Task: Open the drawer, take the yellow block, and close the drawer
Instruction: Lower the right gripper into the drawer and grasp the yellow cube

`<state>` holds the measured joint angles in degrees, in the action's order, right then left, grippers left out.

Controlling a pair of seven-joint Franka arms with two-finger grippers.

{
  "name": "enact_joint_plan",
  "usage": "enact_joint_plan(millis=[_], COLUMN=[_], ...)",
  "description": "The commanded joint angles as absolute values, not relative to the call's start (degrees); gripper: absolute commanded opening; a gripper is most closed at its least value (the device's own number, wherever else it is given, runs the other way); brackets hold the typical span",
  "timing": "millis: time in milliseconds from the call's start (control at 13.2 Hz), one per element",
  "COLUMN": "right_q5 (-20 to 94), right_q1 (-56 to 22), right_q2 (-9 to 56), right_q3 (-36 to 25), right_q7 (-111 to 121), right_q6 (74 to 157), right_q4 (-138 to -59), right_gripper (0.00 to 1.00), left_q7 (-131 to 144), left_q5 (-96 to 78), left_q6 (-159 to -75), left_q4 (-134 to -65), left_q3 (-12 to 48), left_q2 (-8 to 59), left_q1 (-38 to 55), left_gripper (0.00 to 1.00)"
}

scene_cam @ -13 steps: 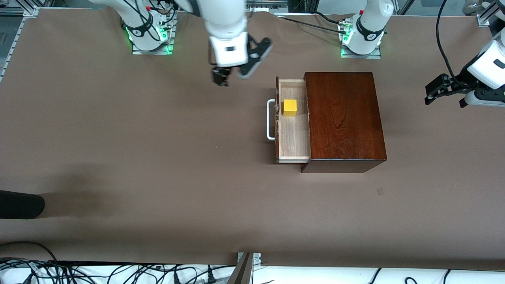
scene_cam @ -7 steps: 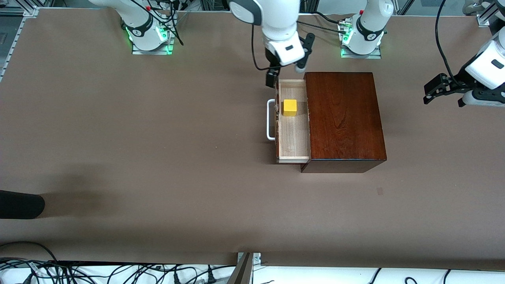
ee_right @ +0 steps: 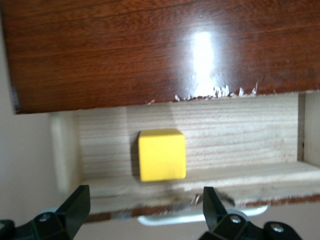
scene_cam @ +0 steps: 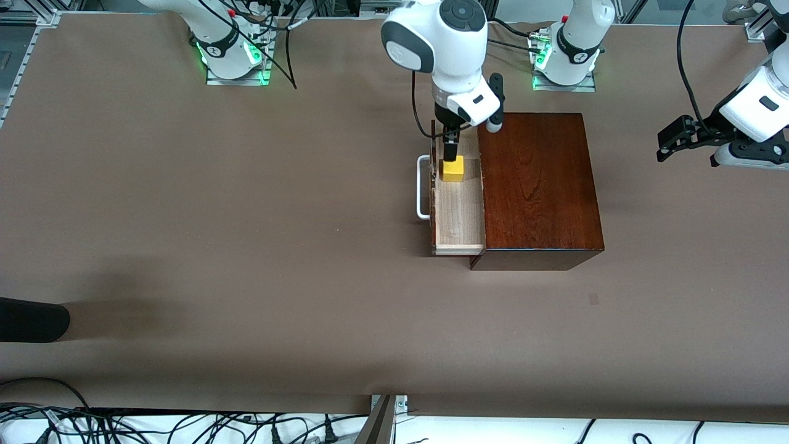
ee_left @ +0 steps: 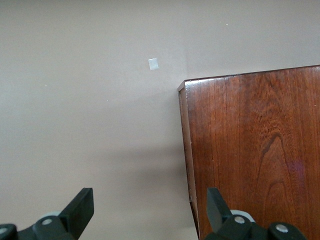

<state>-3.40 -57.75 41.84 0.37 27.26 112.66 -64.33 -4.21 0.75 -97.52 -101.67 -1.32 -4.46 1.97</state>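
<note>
The right gripper [scene_cam: 452, 150] is hanging over the open drawer [scene_cam: 459, 216], fingers spread apart, with the yellow block [scene_cam: 453, 168] sitting in the drawer below the gap, untouched. The left gripper [scene_cam: 678, 137] is waiting, fingers apart, over the table's left-arm end.

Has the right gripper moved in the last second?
Yes. The right gripper has swung from over bare table toward the right arm's end to over the open drawer, just above the yellow block, fingers open.
</note>
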Motion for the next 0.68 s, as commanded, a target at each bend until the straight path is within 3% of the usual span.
enact_joint_plan(millis=[0,606], right_q5=[-4.57,-5.36], right_q1=[-58.27,-58.45], right_q2=[44.38,47.98], right_q3=[-0.26,-0.26], right_q7=[30.14,29.97], right_q6=[113.99,117.07], right_q4=[-61.79,-61.79], right_gripper=[1.0,1.0], left_q7=[-5.63,-5.45], left_q5=[0.35,0.35], left_q6=[-95.98,-95.19], left_q4=[-99.67,-99.32], left_q3=[-1.41,-1.41], left_q2=[-3.52,-3.52], left_q1=[2.02,2.02], left_gripper=[1.0,1.0])
